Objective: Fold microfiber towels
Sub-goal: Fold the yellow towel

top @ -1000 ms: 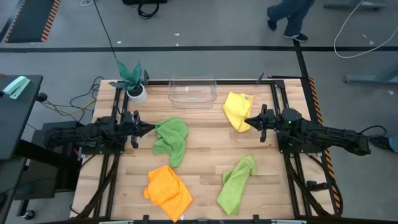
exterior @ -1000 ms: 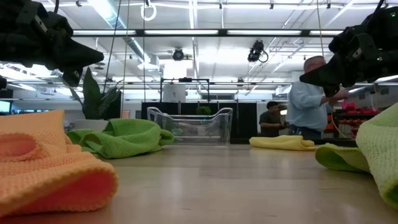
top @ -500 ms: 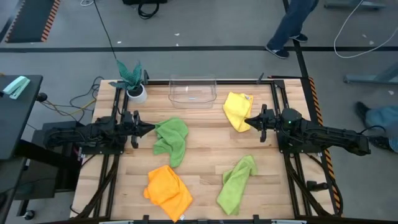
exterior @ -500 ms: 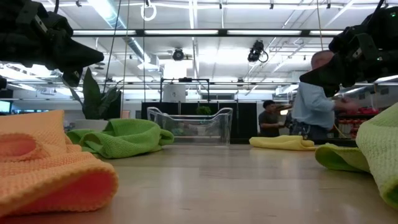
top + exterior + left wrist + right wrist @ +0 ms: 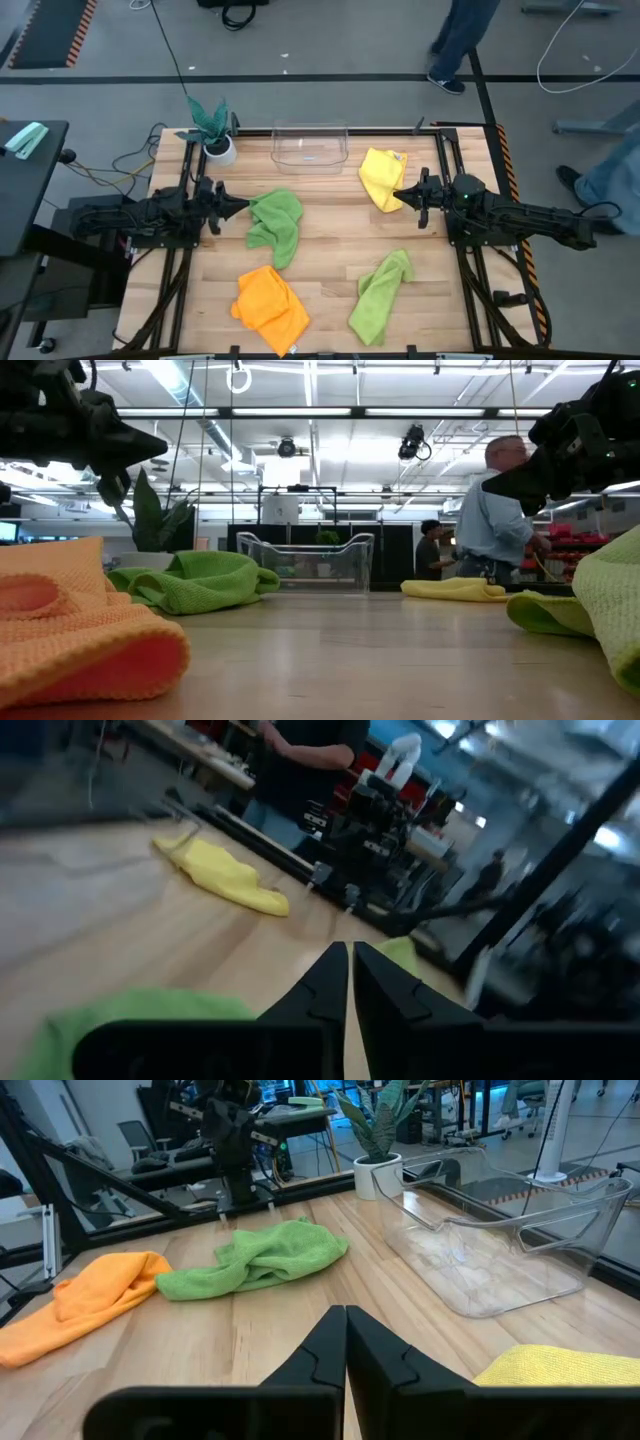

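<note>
Four crumpled towels lie on the counter (image 5: 330, 240). The yellow towel (image 5: 381, 178) sits far right, the orange towel (image 5: 270, 305) near left by the near edge. One green towel (image 5: 275, 225) lies left of centre; the other green towel (image 5: 380, 296) runs long from near-left to far-right. Bare wood lies between them. The left claw (image 5: 239, 208) and right claw (image 5: 398, 195) hover beside towels — both pinched together, holding nothing.

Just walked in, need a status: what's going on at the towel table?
Nothing is being handled. Four crumpled towels lie on the table: yellow towel, orange towel, one green towel near the left gripper, another green towel at the front right. The right gripper hangs beside the yellow towel. Both grippers are shut and empty, above the table. No towel is folded. A clear bin and a potted plant sit at the back.
</note>
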Controlling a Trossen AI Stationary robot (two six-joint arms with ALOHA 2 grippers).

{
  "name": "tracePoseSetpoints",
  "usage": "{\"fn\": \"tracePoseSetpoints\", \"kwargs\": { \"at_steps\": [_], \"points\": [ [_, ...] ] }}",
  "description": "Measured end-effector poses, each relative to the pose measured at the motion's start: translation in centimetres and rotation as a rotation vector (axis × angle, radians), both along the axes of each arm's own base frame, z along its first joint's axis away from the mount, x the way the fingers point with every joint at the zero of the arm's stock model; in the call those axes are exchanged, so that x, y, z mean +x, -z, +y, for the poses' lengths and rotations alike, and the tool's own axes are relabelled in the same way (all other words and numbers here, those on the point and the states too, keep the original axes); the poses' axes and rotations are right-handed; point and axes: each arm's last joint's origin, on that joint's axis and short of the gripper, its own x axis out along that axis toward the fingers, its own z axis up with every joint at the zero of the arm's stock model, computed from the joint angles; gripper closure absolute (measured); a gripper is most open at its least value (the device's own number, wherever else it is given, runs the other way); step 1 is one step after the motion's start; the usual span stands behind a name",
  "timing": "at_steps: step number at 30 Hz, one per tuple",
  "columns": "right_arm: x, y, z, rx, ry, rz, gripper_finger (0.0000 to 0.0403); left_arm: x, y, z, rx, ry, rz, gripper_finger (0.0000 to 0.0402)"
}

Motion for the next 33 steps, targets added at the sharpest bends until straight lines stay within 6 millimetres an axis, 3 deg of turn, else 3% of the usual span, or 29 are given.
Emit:
{"fn": "tracePoseSetpoints", "kwargs": {
  "at_steps": [10, 16, 21, 29, 33],
  "points": [
    [0.0, -0.1, 0.0, 0.045, 0.006, -0.014, 0.0386, -0.1, -0.1, 0.2, -0.277, -0.079, -0.061, 0.0372],
    [0.1, -1.0, 0.0, 0.59, 0.053, -0.21, 0.0386, -0.2, -0.1, 0.6, -0.361, -0.194, -0.103, 0.0378],
    [0.1, -1.8, -0.1, 0.775, 0.062, -0.326, 0.0386, -0.2, -0.2, 0.7, -0.28, -0.241, -0.089, 0.0372],
    [-0.2, -3.0, -0.4, 0.765, 0.109, -0.495, 0.0386, -0.3, -1.0, 0.8, -0.309, -0.287, -0.19, 0.0369],
    [-0.2, -3.7, -0.4, 0.719, 0.109, -0.501, 0.0386, -0.5, -2.1, 0.8, -0.242, -0.276, -0.281, 0.0371]
  ]
}}
